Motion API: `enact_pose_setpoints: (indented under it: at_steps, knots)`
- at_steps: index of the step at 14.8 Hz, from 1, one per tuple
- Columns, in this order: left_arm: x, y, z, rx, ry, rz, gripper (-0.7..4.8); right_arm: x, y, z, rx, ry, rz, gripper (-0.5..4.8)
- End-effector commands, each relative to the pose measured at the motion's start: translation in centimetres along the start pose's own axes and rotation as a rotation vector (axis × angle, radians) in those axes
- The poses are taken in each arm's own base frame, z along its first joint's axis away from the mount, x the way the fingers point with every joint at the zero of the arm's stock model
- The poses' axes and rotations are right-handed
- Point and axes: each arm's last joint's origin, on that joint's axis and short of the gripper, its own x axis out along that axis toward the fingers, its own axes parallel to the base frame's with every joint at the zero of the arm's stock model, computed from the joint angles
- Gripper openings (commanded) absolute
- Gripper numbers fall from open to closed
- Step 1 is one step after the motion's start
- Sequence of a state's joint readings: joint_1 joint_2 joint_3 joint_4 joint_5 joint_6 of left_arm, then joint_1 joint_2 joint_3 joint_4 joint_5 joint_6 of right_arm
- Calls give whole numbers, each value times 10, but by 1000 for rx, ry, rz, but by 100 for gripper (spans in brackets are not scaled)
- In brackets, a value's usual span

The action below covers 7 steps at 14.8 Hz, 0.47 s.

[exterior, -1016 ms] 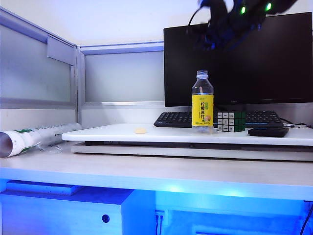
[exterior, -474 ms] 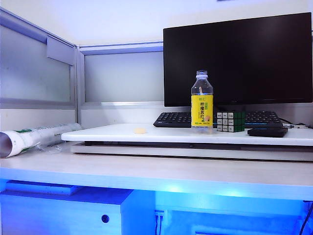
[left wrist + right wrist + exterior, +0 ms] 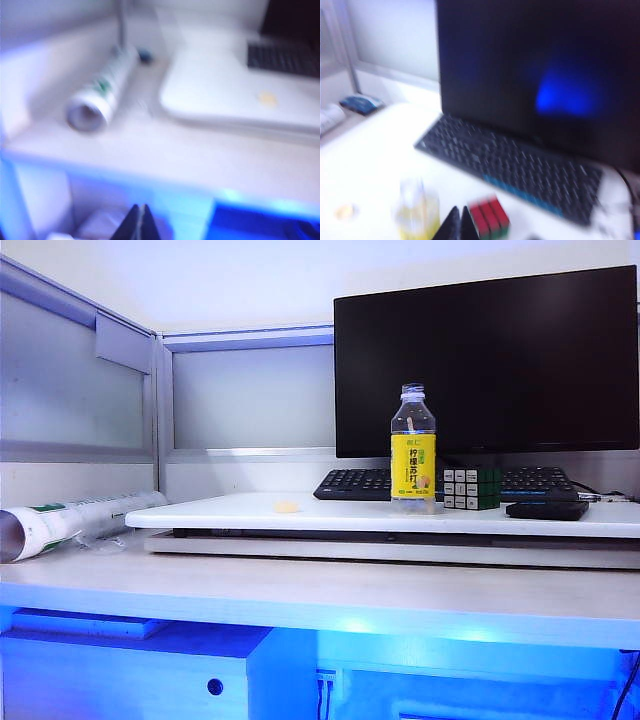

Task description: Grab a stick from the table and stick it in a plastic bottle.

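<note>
Outside, neither gripper showed; the plastic bottle [image 3: 413,447] stood on the raised white board [image 3: 300,512] before the monitor [image 3: 486,360]. The left gripper [image 3: 137,224], pressed together and empty, hung over the table [image 3: 210,160]. The right gripper [image 3: 456,225], likewise pinched closed, hovered above and well back from the bottle and Rubik's cube [image 3: 490,218].

Exterior view sharp, evenly lit w/ cool daylight; strong blue glow under the long white desk [image 3: 330,605] edge. Both wrist views badly motion-blurred, washed bluish. Blue glare patch on the black flat monitor screen [image 3: 535,75]. White surfaces blown out, shadows soft.
</note>
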State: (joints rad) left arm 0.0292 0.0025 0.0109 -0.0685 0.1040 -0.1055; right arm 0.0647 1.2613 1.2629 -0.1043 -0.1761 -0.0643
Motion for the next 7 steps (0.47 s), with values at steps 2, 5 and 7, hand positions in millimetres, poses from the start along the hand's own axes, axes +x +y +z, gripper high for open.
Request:
enact_pose_setpoints:
  at_steps: [2, 5, 7]
  knots:
    - [-1, -3, -7, -12, 87, -108, -5, -36, 7, -36, 25, 21, -13, -3]
    - [-1, -4, -9, -17, 106, -164, -5, -61, 15, -87, 125, 76, -31, -3]
    - [-1, -4, -9, -17, 106, -161, -5, -78, 21, -137, 195, 156, -57, -3]
